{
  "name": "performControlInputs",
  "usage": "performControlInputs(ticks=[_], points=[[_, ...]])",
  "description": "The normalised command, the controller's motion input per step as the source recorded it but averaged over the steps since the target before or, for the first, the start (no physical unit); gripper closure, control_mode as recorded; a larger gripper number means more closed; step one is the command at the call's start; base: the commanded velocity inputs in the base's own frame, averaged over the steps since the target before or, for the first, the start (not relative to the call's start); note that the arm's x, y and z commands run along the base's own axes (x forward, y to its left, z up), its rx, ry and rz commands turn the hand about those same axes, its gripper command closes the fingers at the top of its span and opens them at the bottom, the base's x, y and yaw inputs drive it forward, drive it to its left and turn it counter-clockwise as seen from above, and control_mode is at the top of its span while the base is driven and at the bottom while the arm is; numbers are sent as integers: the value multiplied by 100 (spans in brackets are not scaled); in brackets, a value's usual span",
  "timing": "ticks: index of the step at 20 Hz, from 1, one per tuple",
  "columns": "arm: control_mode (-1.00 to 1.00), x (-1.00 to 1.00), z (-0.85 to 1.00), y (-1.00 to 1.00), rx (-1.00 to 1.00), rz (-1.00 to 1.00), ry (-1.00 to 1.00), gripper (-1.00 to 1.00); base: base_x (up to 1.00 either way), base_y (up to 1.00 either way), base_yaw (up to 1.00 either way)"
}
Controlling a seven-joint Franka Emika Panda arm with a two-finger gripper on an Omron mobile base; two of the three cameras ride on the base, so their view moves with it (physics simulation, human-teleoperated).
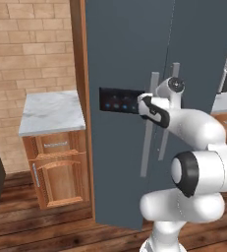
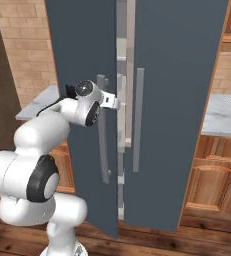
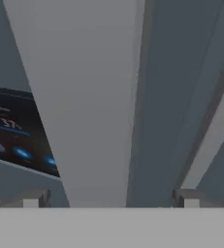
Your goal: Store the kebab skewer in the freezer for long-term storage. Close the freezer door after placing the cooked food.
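While the black control panel (image 3: 16,140) is sitting off to the left, the freezer door's (image 1: 120,59) long silver vertical handle (image 3: 91,97) is running upright between the gripper's (image 3: 111,197) parted fingertips (image 3: 33,198); the door is standing slightly ajar.

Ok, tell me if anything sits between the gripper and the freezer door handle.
Nothing visible does. In the hand view the gripper is open, with one finger tip on each side of the handle, close to the door, which stands slightly ajar.
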Motion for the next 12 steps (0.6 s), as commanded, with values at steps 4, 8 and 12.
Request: performControlInputs(ticks=[4,8,12], points=[[-100,41,20,-11,5,16,0,-100,0,0,0],[-100,48,19,0,0,12,3,-100,0,0,0],[-100,27,9,0,-4,4,0,-100,0,0,0]])
